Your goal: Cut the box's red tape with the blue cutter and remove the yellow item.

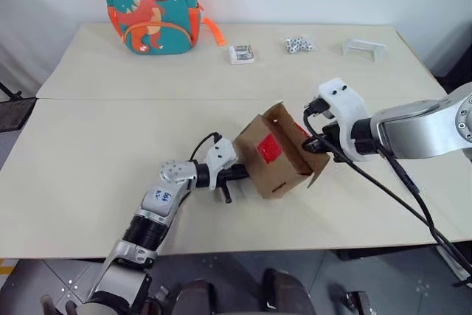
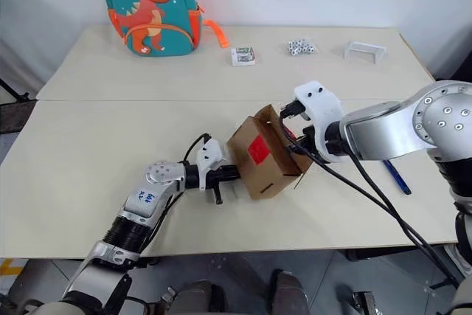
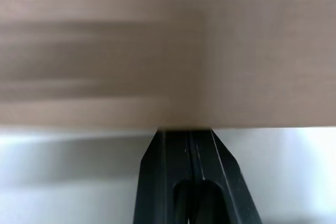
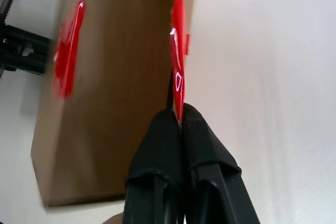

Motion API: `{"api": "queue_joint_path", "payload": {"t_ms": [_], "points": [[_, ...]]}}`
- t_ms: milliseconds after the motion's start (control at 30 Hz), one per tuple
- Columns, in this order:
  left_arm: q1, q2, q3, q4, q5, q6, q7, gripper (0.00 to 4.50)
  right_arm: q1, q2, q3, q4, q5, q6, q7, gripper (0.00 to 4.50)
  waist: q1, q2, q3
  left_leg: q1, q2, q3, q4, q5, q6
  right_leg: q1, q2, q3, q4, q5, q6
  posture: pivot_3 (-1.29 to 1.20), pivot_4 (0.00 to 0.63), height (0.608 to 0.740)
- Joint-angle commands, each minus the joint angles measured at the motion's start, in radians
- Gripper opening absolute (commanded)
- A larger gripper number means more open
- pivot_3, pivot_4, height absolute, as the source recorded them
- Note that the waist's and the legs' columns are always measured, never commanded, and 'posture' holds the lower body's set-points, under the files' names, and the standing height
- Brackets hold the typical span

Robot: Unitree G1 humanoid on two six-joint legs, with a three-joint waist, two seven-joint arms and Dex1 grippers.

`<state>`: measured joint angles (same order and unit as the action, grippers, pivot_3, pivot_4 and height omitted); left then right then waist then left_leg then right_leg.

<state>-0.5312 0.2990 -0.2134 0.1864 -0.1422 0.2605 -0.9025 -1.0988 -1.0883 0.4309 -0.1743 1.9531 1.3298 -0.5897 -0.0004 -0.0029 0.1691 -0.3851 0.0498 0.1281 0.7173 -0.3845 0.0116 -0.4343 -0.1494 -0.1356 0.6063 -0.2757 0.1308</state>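
The brown box (image 1: 276, 154) is tipped up on the table between my two grippers, its open end toward the right. A square of red tape (image 1: 267, 150) shows on its upper face. My right gripper (image 4: 179, 115) is shut on the edge of a box flap, which carries a strip of red tape (image 4: 178, 61). My left gripper (image 1: 240, 172) is shut, with its tips against the box's lower left side (image 3: 184, 51). The blue cutter (image 2: 397, 177) lies on the table by my right arm. The yellow item is hidden.
A teal dinosaur backpack (image 1: 151, 5) stands at the table's back left. Along the back edge lie a small packet (image 1: 241, 54), a cluster of dice (image 1: 299, 45) and a white bracket (image 1: 363, 49). A black cable (image 1: 398, 197) trails from my right wrist over the front edge.
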Motion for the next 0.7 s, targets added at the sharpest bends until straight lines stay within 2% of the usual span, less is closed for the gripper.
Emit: {"api": "queue_joint_path", "payload": {"t_ms": [33,167,333,467,700], "points": [[0.008,0.098,0.058,-0.111,-0.074,0.048,-0.085,0.0,-0.011,-0.015,-0.004,-0.027,0.019,-0.012,-0.025,0.04,-0.001,0.0,0.0,-0.002,0.0,0.0,0.0,0.0,0.0,-0.003,0.0,0.0,0.001,0.0,0.0,0.0,0.15,0.74],[-0.009,0.212,0.104,-0.19,-0.177,0.178,-0.179,0.0,0.004,-0.016,-0.01,-0.028,0.019,-0.023,-0.033,0.04,0.0,0.0,0.0,-0.005,0.0,0.001,0.001,0.001,-0.001,-0.008,0.0,0.0,0.005,0.0,0.0,0.0,0.15,0.74],[-0.116,0.247,0.197,-0.214,-0.29,0.27,-0.198,0.0,0.069,0.0,-0.03,-0.003,0.019,-0.059,-0.044,0.04,0.017,-0.001,0.001,-0.007,0.0,0.001,0.003,0.001,-0.001,-0.008,0.0,0.001,0.004,0.0,0.001,0.0,0.15,0.74],[-0.19,0.214,0.195,-0.179,-0.289,0.27,-0.159,0.0,0.165,0.059,-0.068,0.036,0.019,-0.117,-0.072,0.04,0.019,-0.002,0.001,-0.006,-0.001,0.002,0.003,0.001,-0.001,-0.008,0.0,0.001,0.004,0.0,0.001,0.0,0.15,0.74],[-0.223,0.141,0.086,-0.144,-0.199,0.256,-0.088,0.0,0.26,0.15,-0.093,0.06,0.019,-0.19,-0.184,0.04,0.018,-0.002,0.001,-0.006,-0.001,0.003,0.002,0.001,-0.001,-0.008,0.0,0.0,0.005,0.001,0.001,0.0,0.15,0.74]]}}
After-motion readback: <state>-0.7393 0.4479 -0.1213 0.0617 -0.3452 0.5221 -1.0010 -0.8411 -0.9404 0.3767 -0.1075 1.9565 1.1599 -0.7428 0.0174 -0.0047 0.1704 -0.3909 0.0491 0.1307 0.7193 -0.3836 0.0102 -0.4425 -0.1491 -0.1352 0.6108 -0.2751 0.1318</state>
